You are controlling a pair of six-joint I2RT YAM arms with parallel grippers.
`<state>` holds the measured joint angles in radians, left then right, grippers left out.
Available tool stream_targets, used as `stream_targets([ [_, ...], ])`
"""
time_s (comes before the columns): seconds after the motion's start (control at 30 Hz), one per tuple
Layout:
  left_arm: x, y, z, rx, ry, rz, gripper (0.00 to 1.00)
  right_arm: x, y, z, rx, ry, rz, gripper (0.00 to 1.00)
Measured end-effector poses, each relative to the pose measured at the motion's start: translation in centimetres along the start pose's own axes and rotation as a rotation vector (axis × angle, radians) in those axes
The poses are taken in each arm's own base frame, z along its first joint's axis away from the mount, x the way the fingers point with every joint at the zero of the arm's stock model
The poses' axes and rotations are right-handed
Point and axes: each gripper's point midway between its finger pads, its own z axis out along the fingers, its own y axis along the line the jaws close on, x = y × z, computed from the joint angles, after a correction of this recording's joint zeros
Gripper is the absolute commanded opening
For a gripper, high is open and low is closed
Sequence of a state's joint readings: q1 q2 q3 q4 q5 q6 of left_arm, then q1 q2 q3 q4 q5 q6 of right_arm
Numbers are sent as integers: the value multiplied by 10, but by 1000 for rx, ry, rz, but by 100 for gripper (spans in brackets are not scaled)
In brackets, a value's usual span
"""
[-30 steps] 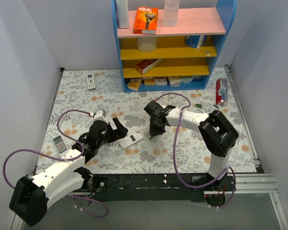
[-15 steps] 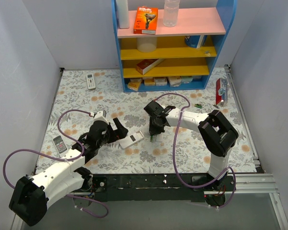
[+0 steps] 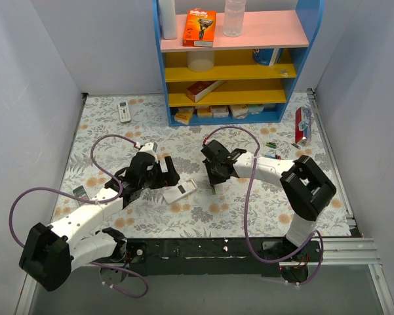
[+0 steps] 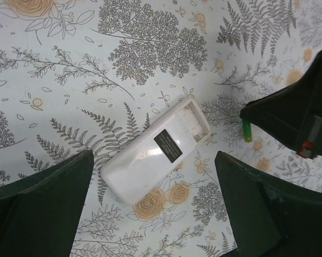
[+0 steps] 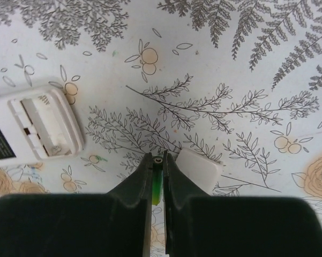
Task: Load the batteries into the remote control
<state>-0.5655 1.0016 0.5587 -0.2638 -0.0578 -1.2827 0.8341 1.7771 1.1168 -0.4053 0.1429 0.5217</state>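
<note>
Right gripper: pressed together on a green battery, which is pinched between the fingertips and pointed down at the table. Whether its lower end touches the cloth cannot be told.

Left gripper: spread wide, nothing held. It is poised over the near end of the remote, with one finger seen on each side of it in the wrist view.

Remote: laid back-up on the flowered cloth, at a slant, between the two grippers and gripped by neither. A dark label is seen on the white back. The battery recess is uncovered, at the end turned toward the right gripper.

Green battery, place: just beside the recess end of the remote, apart from it.

Cover: a small flat white piece, laid on the cloth just beside the right fingertips, on the side away from the remote.

Loose batteries: a few tiny cells are seen on the cloth to the right, well apart from the remote. Their colours include green, blue and red.

Second remote: laid at the far left, near the shelf.
</note>
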Motion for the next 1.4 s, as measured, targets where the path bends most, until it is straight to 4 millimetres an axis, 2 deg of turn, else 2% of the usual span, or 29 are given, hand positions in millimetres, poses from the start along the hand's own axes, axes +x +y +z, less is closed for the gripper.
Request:
stream_targets([
  [0.1,1,-1,8,-19,60,71,98,-4,1,-11,-37,-46,-66,1],
  [0.37,23,1,28,-25,230,244,98,-40,18,-47,-157,-253,-182,1],
  [0.57,50,-4,44,-30,333,364,97,-46,20,-59,-194,-331,-226,1],
  [0.67,69,-12,49,-39,375,463,91,-43,17,-64,-200,-350,-238,1],
  [0.77,80,-10,54,-75,396,519,84,-41,14,-72,-206,-376,-246,1],
  [0.8,80,-9,55,-85,396,530,82,-43,14,-76,-208,-392,-248,1],
  [0.9,78,-7,59,-108,386,551,70,-46,11,-89,-212,-436,-250,1],
  [0.93,78,-8,61,-113,384,560,61,-47,10,-93,-214,-452,-248,1],
  [1.03,78,-15,66,-104,377,591,54,-51,4,-105,-215,-501,-235,1],
  [1.2,87,-39,73,-36,375,659,56,-53,-10,-115,-182,-546,-210,1],
  [1.4,94,-63,78,41,354,692,88,-53,-27,-124,-140,-592,-191,1],
])
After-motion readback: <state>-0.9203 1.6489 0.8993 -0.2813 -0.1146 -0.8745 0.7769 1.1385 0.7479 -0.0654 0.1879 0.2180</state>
